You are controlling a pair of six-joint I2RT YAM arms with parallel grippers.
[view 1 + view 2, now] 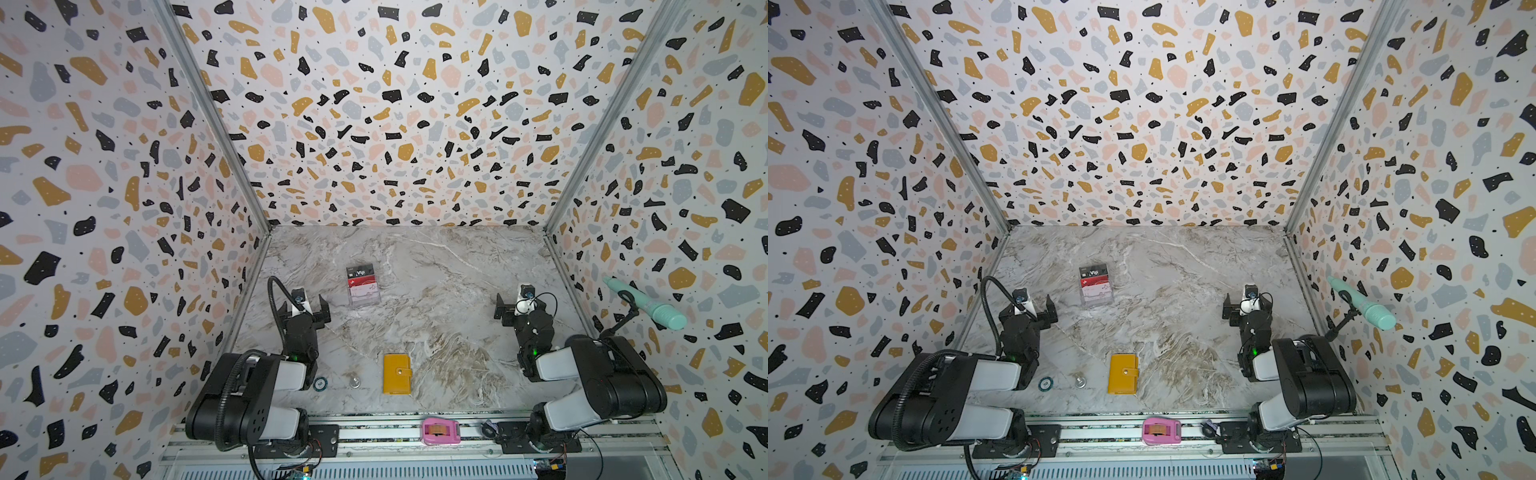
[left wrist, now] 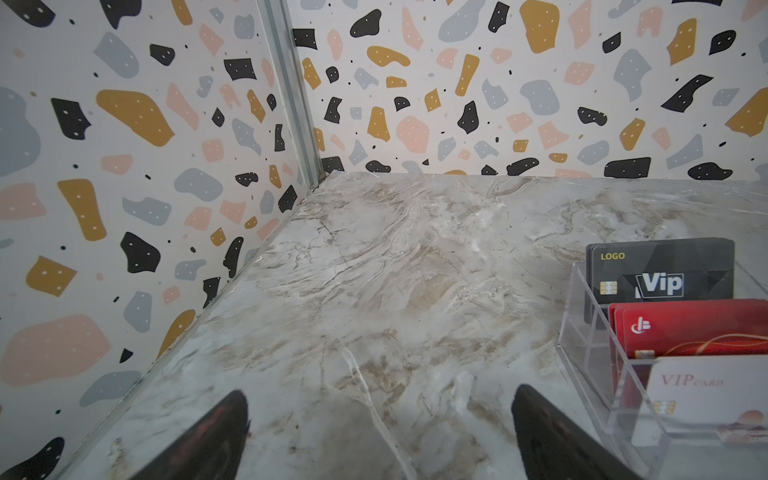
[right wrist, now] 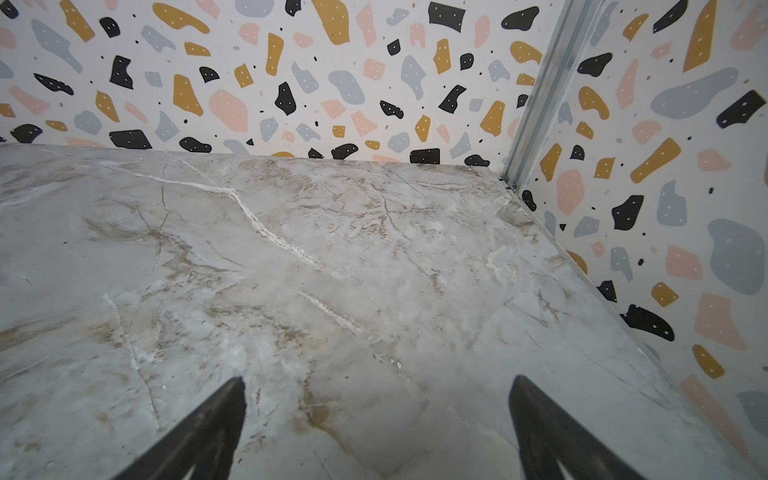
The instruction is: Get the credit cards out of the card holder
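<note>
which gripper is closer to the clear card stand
Left. The left gripper hangs open close to the left of the clear card stand, not touching; the right gripper is far across the table.

surface: marble table (image 1: 457, 291) | on it: card holder (image 1: 397, 373) (closed); clear stand (image 1: 364, 286); round disc (image 1: 320, 383); metal piece (image 1: 354, 382)

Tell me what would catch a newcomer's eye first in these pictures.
The loud terrazzo-patterned walls enclose the marble-look table on three sides. A closed mustard-yellow card holder lies near its front edge, and a clear acrylic stand of black, red and white cards stands further back, left of centre. The left gripper and right gripper are open, holding nothing.
</note>
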